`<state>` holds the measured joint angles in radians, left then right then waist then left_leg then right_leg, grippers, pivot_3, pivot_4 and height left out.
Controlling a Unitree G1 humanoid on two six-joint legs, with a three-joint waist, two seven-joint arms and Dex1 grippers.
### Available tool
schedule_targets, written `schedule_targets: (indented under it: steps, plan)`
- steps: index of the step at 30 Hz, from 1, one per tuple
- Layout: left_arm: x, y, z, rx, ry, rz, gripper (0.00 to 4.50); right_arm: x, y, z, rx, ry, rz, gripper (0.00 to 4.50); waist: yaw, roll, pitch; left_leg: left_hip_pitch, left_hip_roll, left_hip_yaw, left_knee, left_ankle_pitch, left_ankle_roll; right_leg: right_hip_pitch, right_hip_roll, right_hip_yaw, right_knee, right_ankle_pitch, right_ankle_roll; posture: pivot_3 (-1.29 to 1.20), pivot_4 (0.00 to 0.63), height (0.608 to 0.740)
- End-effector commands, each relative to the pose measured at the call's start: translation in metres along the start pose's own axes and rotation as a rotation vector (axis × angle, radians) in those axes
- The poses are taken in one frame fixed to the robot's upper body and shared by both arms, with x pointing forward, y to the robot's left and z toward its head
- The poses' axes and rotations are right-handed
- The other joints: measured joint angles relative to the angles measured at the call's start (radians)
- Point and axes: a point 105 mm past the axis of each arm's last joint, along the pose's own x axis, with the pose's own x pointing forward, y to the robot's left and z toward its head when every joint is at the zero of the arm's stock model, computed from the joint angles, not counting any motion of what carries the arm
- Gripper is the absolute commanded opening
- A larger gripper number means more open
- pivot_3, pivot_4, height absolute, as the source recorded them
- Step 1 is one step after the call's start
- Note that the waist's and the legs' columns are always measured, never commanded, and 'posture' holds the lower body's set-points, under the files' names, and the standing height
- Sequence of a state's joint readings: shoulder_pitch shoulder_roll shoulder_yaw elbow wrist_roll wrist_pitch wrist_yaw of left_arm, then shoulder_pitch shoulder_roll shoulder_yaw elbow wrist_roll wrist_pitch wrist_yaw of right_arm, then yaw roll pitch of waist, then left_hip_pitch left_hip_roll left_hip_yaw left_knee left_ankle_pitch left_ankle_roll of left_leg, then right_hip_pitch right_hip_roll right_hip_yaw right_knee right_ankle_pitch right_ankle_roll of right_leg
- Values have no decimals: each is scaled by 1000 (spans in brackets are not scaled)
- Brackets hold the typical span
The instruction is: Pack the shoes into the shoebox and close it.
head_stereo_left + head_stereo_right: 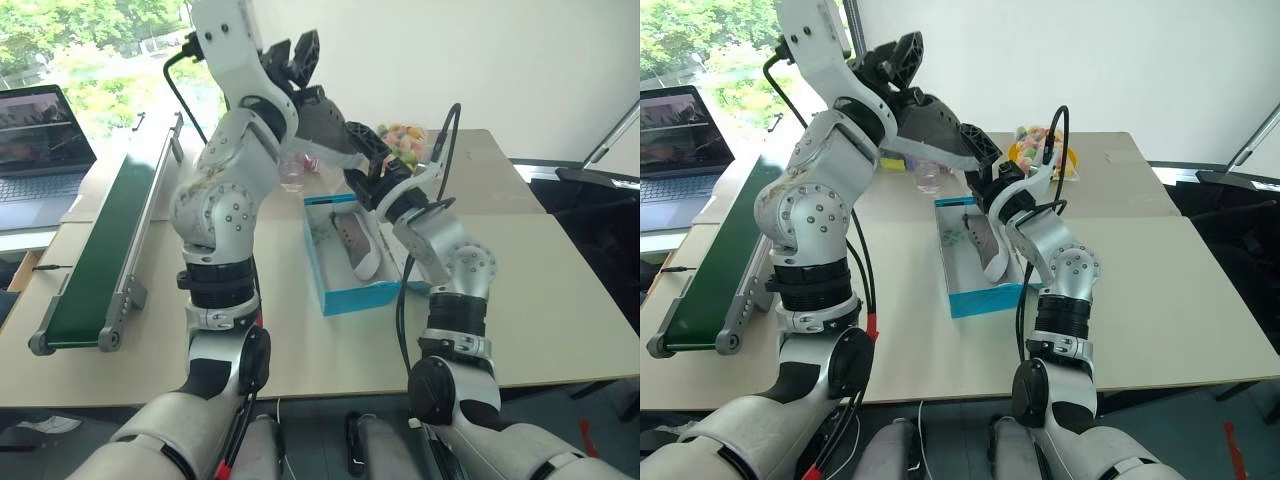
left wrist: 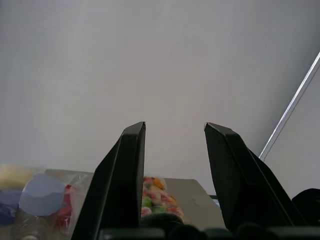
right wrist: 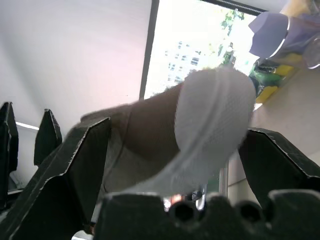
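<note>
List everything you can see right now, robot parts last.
turquoise-blue cardboard shoebox: one, white inside, open, mid-table.
pale-soled grey shoe: one, inside the shoebox.
dark grey shoe: one, in the air above the shoebox.
clear bag of colourful items: one, far table edge.
clear plastic bottle: one, behind the shoebox.
green conveyor belt: one, table's left.
black laptop: one, open, far left.
beige table: one.
left claw: black, raised, partly closed, empty.
right claw: black, around the dark grey shoe.

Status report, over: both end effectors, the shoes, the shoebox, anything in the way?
Left end effector partly closed, empty. Right end effector grips one shoe, raised over the shoebox. Other shoe lies inside. Plastic cup behind box, apart.
</note>
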<state>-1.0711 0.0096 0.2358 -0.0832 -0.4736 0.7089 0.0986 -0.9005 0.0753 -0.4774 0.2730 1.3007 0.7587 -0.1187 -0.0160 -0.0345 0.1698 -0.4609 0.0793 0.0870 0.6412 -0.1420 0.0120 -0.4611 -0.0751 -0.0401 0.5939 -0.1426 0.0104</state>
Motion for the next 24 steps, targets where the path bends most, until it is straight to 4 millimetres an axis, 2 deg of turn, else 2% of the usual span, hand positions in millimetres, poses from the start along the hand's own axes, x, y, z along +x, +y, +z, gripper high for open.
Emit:
schedule_targets:
  steps: [1, 8, 12, 18, 21, 24]
  plan:
    - [-3, -11, 18, 11, -64, -32, 1531, 9, 24, 3, -23, -17, 83, 4500, 0, 0, 0, 0, 0, 0, 0, 0, 0, 0, 0, 0, 0, 0, 0, 0, 150, 740]
    - [-4, -9, 17, 16, -60, -24, 1531, 13, 29, 4, -26, -20, 111, 4500, 2, 0, 0, 0, 0, 0, 0, 0, 0, 0, 0, 0, 0, 0, 0, 0, 150, 740]
    - [-4, -6, 15, 19, -53, -15, 1528, 12, 30, 5, -41, -24, 113, 3555, 2, 0, 0, 0, 0, 0, 0, 0, 0, 0, 0, 0, 0, 0, 0, 0, 150, 740]
    - [-5, 0, 13, 36, -38, -4, 1528, 11, 29, 7, -71, -24, 106, 1406, 2, 0, 0, 0, 0, 0, 0, 0, 0, 0, 0, 0, 0, 0, 0, 0, 150, 740]
    - [-8, 6, 9, 40, 0, -2, 1528, 10, 27, 9, -117, -17, 92, 703, 1, 0, 0, 0, 0, 0, 0, 0, 0, 0, 0, 0, 0, 0, 0, 0, 150, 740]
    - [-15, 14, -1, 53, 68, -9, 1528, 9, 23, 11, -153, -16, 79, 461, 1, 0, 0, 0, 0, 0, 0, 0, 0, 0, 0, 0, 0, 0, 0, 0, 150, 740]
